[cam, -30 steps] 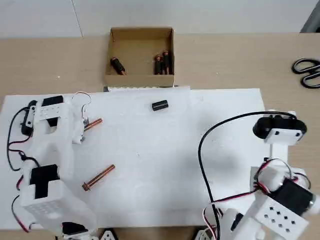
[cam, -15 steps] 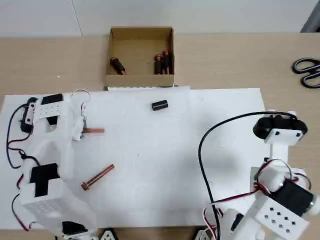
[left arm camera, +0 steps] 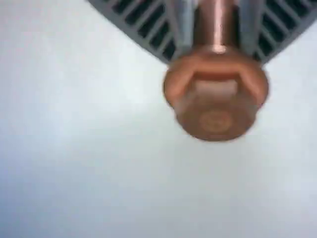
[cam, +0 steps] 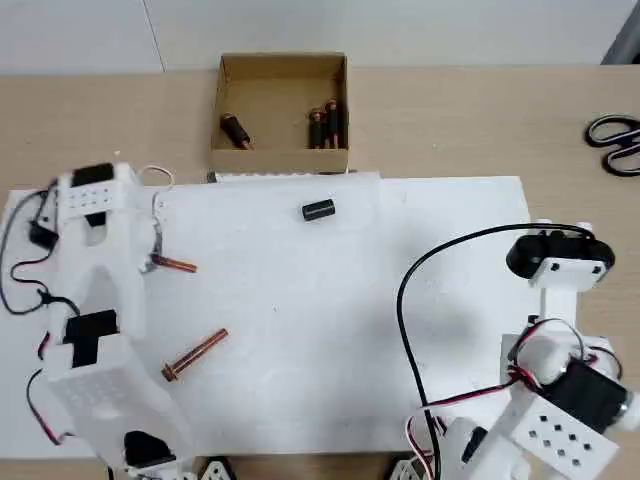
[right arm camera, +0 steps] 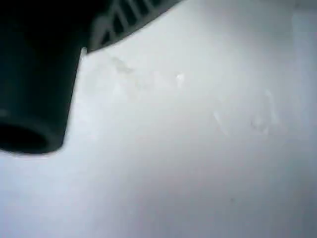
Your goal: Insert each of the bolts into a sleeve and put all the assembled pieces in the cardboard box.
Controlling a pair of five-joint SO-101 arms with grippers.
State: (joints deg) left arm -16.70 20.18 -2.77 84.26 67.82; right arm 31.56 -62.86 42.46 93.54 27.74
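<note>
While the left jaws clamp a bolt (left arm camera: 216,99) near the left edge of the table (cam: 450,120), the right jaws grip a sleeve (right arm camera: 34,84) near its right edge.

Left arm (cam: 95,300): is stretching forward, with the left gripper (cam: 156,262) pinching a bolt (cam: 176,265).
Right arm (cam: 560,390): is sitting folded back, with the right gripper (cam: 553,262) gripping a sleeve (right arm camera: 34,89).

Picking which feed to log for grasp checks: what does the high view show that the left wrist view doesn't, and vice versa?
High view: cardboard box holding assembled pieces, loose sleeve, second bolt lying on the white sheet, scissors. Left wrist view: held bolt with its hex head end-on, fingers flanking its shank. Both: that held bolt in the left gripper, over the white sheet.
</note>
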